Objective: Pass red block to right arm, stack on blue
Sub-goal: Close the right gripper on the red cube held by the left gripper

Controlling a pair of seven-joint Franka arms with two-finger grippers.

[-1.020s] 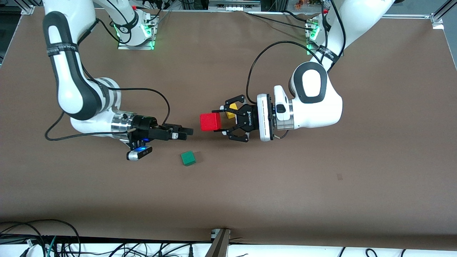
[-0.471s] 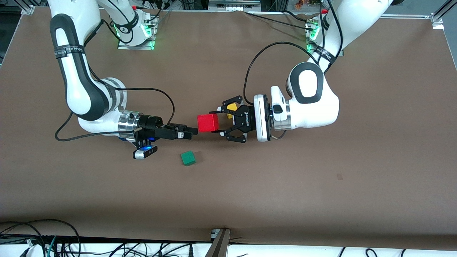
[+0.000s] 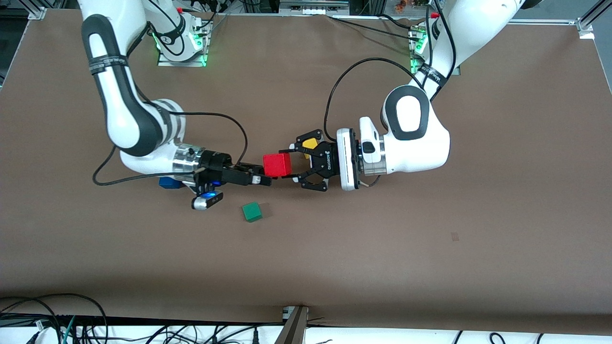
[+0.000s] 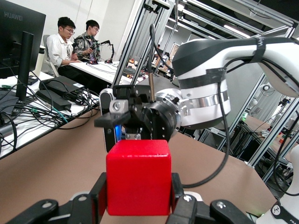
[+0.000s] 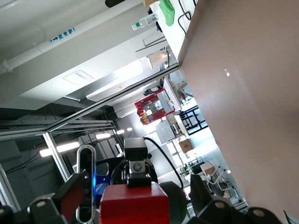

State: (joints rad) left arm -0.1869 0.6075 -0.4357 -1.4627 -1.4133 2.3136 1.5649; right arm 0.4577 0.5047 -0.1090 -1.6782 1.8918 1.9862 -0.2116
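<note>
Right gripper (image 3: 264, 177) advanced, open, around red block (image 3: 277, 165); left gripper (image 3: 289, 165) clamps it.

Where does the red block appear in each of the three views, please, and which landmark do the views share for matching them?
Front view: the red block is mid-table, above the surface, in the left gripper, with the right gripper at it.
Left wrist view: low centre, between the fingers.
Right wrist view: bottom edge.
Shared landmark: the brown table, also in the left wrist and right wrist views.
</note>
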